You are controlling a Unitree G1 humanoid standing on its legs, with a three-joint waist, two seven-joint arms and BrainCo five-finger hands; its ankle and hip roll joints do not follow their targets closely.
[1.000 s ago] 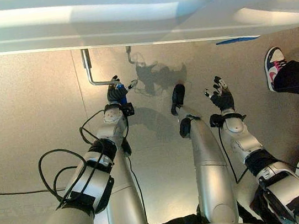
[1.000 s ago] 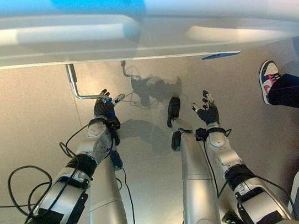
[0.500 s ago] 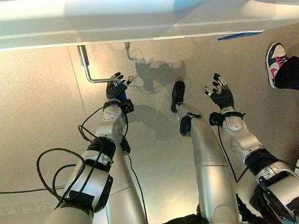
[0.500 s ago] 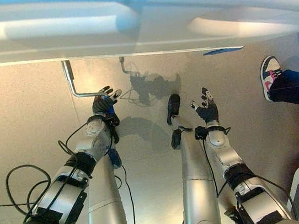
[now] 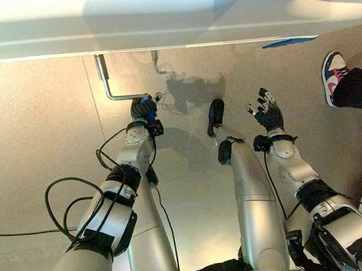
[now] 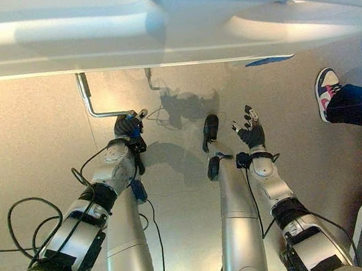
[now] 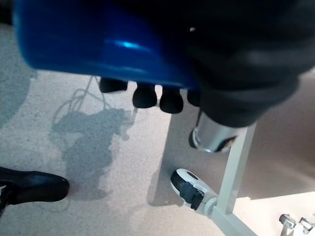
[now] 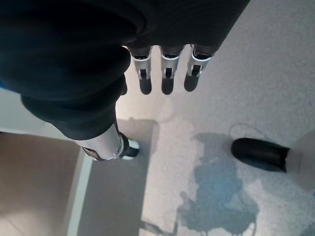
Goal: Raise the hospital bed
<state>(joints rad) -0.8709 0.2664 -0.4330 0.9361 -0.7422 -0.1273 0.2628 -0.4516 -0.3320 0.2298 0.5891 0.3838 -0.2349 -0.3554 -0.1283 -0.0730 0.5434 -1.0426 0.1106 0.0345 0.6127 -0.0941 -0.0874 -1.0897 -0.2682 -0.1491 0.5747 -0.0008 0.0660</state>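
Crank handle [image 5: 141, 104] is sitting in your left hand [image 5: 141, 111], fingers curling round it; you're cranking, so turn next.

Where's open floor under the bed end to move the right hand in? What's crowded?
Free: bare floor between the right hand and the person's shoe, below the bed's edge. Also a wide bare patch left of the crank handle. Crowded: around the crank, where the left hand is curled on its blue grip.
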